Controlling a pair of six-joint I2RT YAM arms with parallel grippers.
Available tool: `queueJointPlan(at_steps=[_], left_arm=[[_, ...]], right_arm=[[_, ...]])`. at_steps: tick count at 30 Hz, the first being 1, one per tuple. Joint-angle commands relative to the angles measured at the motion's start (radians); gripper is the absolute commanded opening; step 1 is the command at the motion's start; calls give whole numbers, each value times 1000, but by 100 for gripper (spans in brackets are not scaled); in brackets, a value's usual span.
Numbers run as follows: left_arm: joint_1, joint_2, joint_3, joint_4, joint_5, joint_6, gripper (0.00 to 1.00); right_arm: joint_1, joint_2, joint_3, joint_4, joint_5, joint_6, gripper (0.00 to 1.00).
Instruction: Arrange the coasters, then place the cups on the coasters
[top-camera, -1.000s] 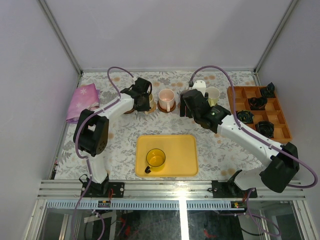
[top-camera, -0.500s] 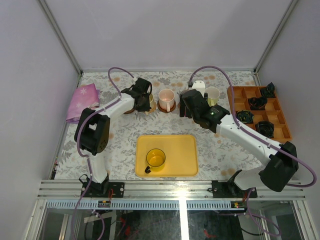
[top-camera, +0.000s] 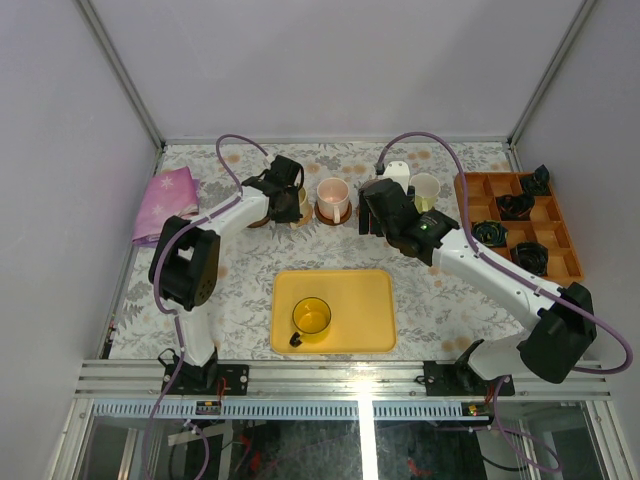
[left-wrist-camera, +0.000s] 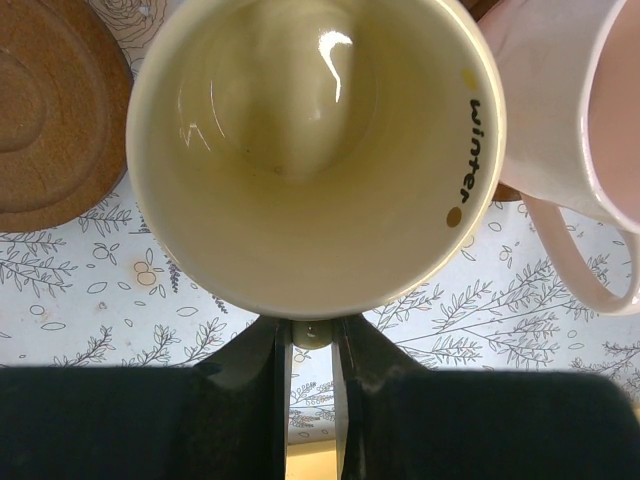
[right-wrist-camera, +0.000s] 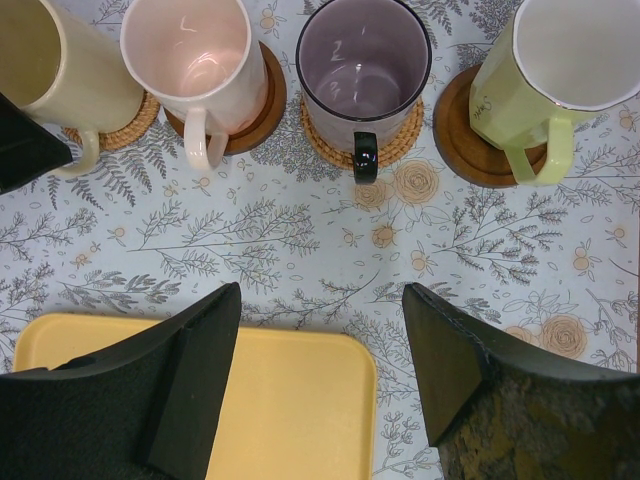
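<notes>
My left gripper (left-wrist-camera: 311, 335) is shut on the handle of the cream cup (left-wrist-camera: 310, 150), which stands over a woven coaster (right-wrist-camera: 112, 126). An empty dark coaster (left-wrist-camera: 50, 110) lies just to its left. The pink cup (right-wrist-camera: 190, 50) stands on a dark coaster (right-wrist-camera: 262, 100). To its right a grey-purple cup (right-wrist-camera: 362, 65) stands on a woven coaster (right-wrist-camera: 322, 145), and a pale green cup (right-wrist-camera: 560, 70) on a dark one (right-wrist-camera: 455, 125). The yellow cup (top-camera: 311, 318) stands on the yellow tray (top-camera: 350, 290). My right gripper (right-wrist-camera: 320, 330) hangs open and holds nothing, in front of the row.
An orange compartment tray (top-camera: 500, 215) with small black objects stands at the far right. A pink cloth (top-camera: 165, 198) lies at the far left. The yellow tray's corner (right-wrist-camera: 330, 400) sits nearer to me than my right gripper.
</notes>
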Motion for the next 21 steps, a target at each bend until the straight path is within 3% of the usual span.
queueJointPlan(at_steps=[1,9,21], left_arm=[[13,-9,39,73,-35,-4,3],[15,-13,40,69,-28,-7,21],[15,-11,39,77,7,-3,21]], right_arm=[[6,3,14,24,-4,0,73],[6,7,14,24,-11,0,73],[6,16,13,31,-16,-2,73]])
